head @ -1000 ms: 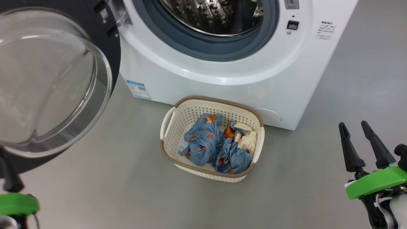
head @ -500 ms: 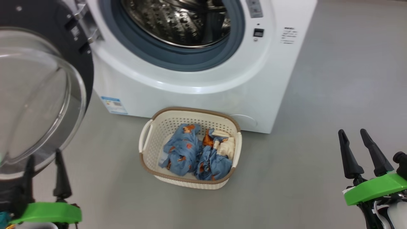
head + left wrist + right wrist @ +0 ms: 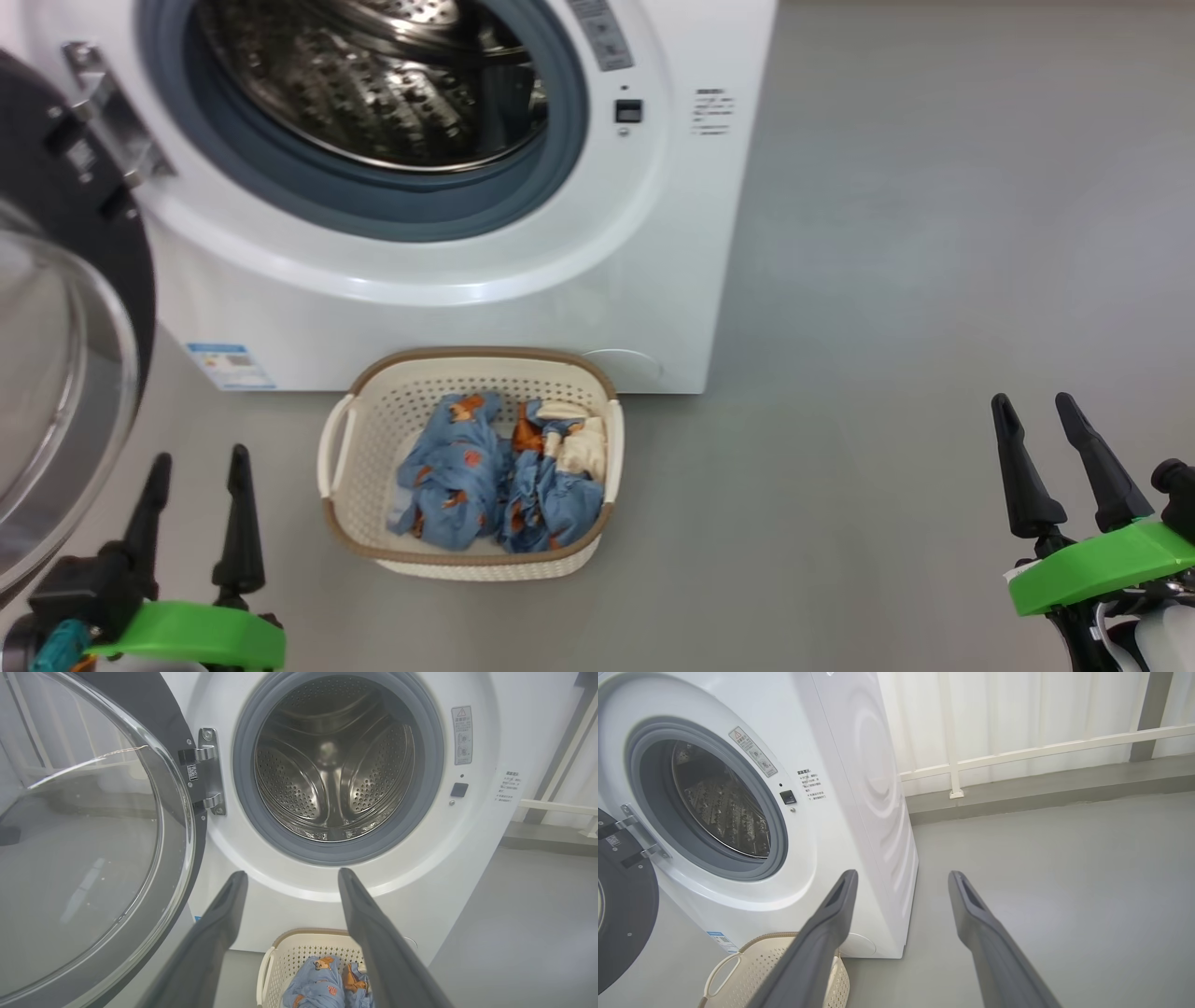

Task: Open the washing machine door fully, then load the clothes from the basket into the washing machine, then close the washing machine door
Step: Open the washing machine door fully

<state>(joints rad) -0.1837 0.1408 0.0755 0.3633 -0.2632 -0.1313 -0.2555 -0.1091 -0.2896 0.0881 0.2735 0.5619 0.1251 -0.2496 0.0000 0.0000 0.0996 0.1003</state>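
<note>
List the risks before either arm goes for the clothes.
1. The washing machine door hangs open right beside the left gripper; a careless swing toward the basket could knock it.
2. The clothes lie bunched together, so one grab may trail a garment onto the floor.
3. Fabric could drape over the gasket and later jam the door.

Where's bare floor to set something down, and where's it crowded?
Widest bare floor lies right of the washing machine and the basket, up to the right gripper. A narrow strip separates basket and left gripper. Crowded: basket close before the machine, open door at left.
</note>
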